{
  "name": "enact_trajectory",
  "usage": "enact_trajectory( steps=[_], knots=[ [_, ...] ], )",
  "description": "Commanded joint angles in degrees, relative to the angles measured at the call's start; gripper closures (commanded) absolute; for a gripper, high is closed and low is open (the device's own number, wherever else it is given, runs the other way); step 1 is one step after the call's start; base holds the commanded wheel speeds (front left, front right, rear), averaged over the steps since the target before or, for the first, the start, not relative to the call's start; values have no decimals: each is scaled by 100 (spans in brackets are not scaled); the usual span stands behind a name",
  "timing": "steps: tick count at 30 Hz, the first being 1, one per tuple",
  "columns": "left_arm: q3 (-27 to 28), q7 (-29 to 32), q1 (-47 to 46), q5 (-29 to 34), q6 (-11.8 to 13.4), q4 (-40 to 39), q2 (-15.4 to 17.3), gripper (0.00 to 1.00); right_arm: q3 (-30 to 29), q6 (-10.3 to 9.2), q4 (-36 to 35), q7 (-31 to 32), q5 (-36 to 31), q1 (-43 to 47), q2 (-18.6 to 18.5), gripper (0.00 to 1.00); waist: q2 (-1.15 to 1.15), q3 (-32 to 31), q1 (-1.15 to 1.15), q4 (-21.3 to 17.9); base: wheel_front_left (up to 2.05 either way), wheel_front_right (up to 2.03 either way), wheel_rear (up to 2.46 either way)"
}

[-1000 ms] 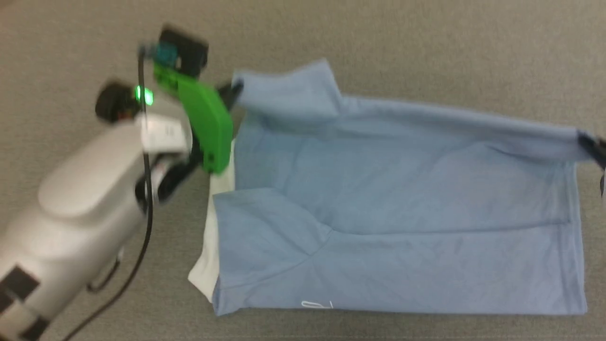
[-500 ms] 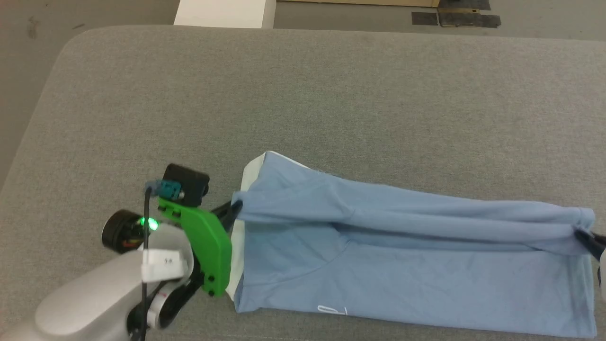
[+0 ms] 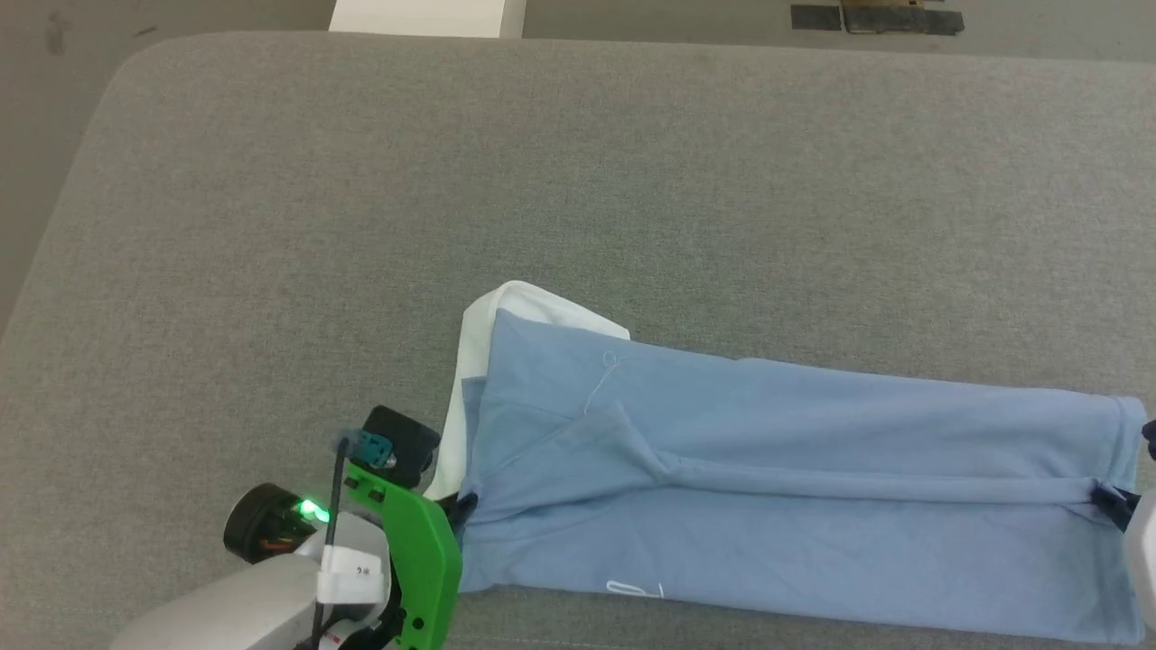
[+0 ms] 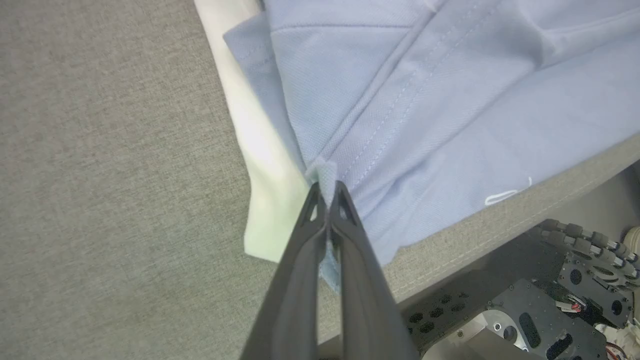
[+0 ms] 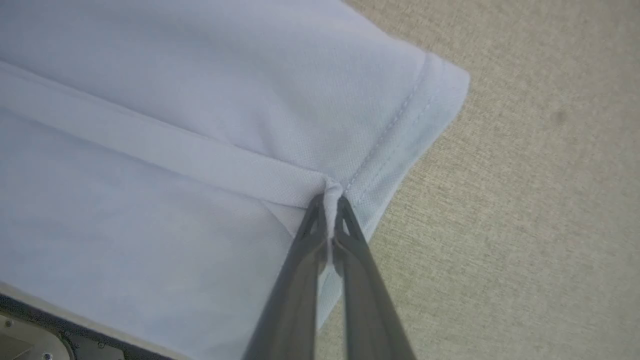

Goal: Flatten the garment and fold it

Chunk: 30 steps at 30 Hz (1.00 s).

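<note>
The shirt lies flat along the near edge of the grey padded table, long side parallel to that edge, from about the middle of the edge out toward the right. Its nearest border sits just at the table's front rim, and a small white mark shows there.

At the shirt's left end, the left claw is pinched tight on a small tuck of blue cloth, close to the near edge. In the left wrist view the two dark fingers meet on that tuck, with the shirt spreading away from it and the white mark off to the side. A green bracket and a pale forearm sit behind this claw.

At the shirt's right end, the right claw is likewise clamped on cloth. In the right wrist view it grips the end of a raised fold beside the stitched hem of the shirt. That fold runs straight across the shirt between the two claws.

Farther back on the left, a sleeve lies doubled over, and a strip of white lining peeks out at the shirt's far left corner. Beyond it the table is bare grey fabric up to its rounded far left corner, then floor.
</note>
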Motion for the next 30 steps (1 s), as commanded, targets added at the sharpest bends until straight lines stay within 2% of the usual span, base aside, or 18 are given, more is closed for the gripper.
enact_trajectory(
  steps=[1,2,3,4,5,6,14,17,22,25,28,30],
  knots=[
    [-18,23,99,91,-61,102,-53,100,19,-9,17,45,-75,66,53,100,0,27,1,-13,0,0,0],
    [-44,23,115,109,-114,185,-85,100,42,-9,22,61,-110,61,74,100,0,35,1,-21,0,0,0],
    [-59,9,130,120,-150,253,-111,100,61,-9,21,65,-130,53,88,80,0,37,1,-27,0,0,0],
    [-74,-5,146,135,-189,340,-140,100,78,-9,24,68,-147,41,108,7,0,34,1,-34,0,0,0],
    [-87,-21,154,158,-220,406,-158,66,91,-9,30,81,-139,33,135,0,0,21,1,-45,0,0,0],
    [-95,-57,165,184,-244,488,-181,0,115,-9,15,90,-120,20,162,0,0,-1,1,-58,0,0,0],
    [73,-523,150,222,-362,778,-286,0,124,-9,-358,254,378,-180,8,0,0,-410,1,-81,0,0,0],
    [99,-819,-4,597,-332,831,-203,0,-150,-9,-522,286,813,-163,97,0,0,-569,1,-32,0,0,0],
    [738,-1870,108,511,19,903,-247,0,-672,-9,-737,349,1017,63,304,0,0,-737,1,33,0,0,0],
    [1247,-2624,365,401,390,981,-264,0,-1112,-9,-713,330,898,229,644,0,0,-822,1,25,0,0,0],
    [1800,-2879,703,414,706,921,-354,0,-1584,-9,-625,255,557,387,1039,0,0,-852,1,33,0,0,0],
    [2264,-2906,936,696,846,751,-478,0,-1879,-9,-573,246,282,528,1315,0,0,-858,1,65,0,0,0]
  ],
)
